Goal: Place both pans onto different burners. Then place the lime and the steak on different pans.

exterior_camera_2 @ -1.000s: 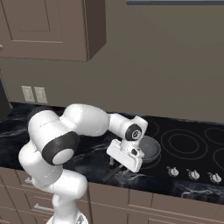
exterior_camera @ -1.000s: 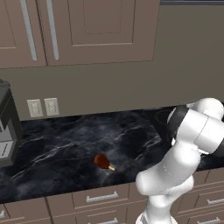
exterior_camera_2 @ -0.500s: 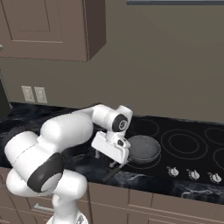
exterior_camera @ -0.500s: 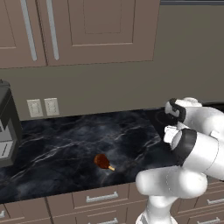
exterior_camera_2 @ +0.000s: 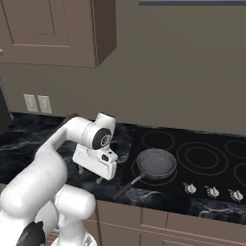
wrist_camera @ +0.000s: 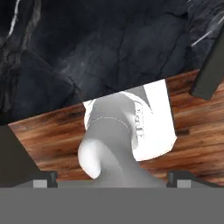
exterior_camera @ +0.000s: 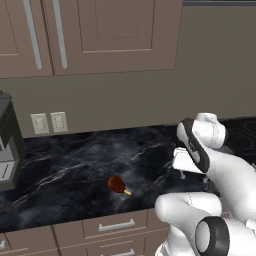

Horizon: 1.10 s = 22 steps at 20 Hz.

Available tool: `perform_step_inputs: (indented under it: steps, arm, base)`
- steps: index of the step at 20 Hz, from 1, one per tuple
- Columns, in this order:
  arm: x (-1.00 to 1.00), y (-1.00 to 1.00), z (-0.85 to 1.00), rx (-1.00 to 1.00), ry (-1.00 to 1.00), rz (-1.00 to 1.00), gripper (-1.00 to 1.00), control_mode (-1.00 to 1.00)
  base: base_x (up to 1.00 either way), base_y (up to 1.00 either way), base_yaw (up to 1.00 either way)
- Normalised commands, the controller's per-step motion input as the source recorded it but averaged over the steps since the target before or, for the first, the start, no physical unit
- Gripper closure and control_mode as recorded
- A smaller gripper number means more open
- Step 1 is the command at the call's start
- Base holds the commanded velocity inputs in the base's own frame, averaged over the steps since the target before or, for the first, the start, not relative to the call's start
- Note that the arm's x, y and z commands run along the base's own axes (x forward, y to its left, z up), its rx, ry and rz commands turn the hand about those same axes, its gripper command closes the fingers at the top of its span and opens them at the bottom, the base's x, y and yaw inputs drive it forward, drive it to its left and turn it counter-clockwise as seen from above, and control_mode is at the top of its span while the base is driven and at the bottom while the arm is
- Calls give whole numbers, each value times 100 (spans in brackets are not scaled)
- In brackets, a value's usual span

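One pan: a silvery-grey pan [exterior_camera_2: 156,163] sits on the black cooktop [exterior_camera_2: 218,139], over the front-left burner ring; its long thin handle [exterior_camera_2: 127,187] points toward the counter's front edge and reaches past the glass onto the marble.
Burners: grey ring outlines on the glass; one small ring [exterior_camera_2: 158,140] behind the pan, a larger one [exterior_camera_2: 202,156] to its right, both bare.
Knobs: three small silver knobs [exterior_camera_2: 212,191] in a row along the front of the cooktop, right of the pan.
Steak: a reddish-brown lump with a pale stub [exterior_camera: 118,185] lies alone on the dark marble counter [exterior_camera: 75,165], near its front edge, well apart from the arm.
Gripper: the gripper [exterior_camera_2: 89,175] hangs low over the counter just left of the cooktop, near the pan handle but not touching it; jaws spread wide, nothing between them.
Fingertips: the dark tips [wrist_camera: 45,177] show far apart in the hand view, over wooden floor and counter edge.
Surroundings: brown cupboards [exterior_camera: 105,35] above, two wall sockets [exterior_camera: 49,123] on the backsplash, a dark appliance [exterior_camera: 9,145] at the counter's left end.
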Motion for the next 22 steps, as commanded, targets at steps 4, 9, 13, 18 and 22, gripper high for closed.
perform_step_inputs:
  steps: [4,9,13,18,22]
  arm:
    - [0,84,26,2,-3,23,-100,-100]
    - [-1,75,4,-1,-7,24,-100,-100]
    - [5,73,1,0,-12,24,-100,-100]
    - [25,70,0,0,-9,26,-100,-100]
    - [43,67,0,1,-2,21,-100,-100]
  base:
    - [0,0,0]
    - [0,0,0]
    - [0,0,0]
    - [0,0,0]
    - [0,0,0]
